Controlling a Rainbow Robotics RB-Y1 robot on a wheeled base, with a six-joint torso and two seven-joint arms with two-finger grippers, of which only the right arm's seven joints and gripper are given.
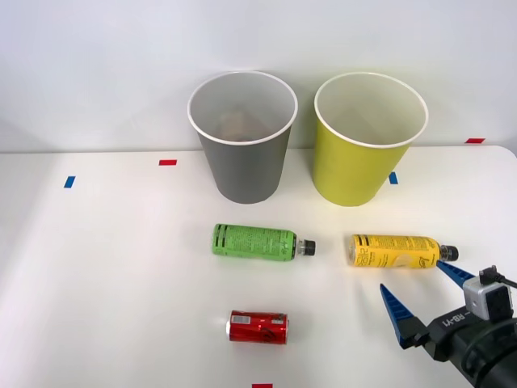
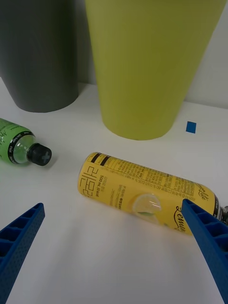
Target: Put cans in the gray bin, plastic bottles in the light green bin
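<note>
The yellow bottle (image 1: 396, 251) lies sideways just ahead of the wide-open right tool (image 1: 428, 293); apparently the approach step. Next: straddle it, close, carry to the light green bin (image 1: 367, 153).

The white table (image 1: 97, 283) carries two bins, two lying bottles, a red can (image 1: 258, 327).

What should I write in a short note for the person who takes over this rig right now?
Right gripper: open, empty, just in front of the yellow bottle.
Yellow bottle lies on the table in front of the light green bin. Green bottle lies in front of the gray bin. Red can lies nearer the robot.
Done: nothing sorted yet that I can confirm.
Left: both bottles into the light green bin, can into the gray bin.
</note>
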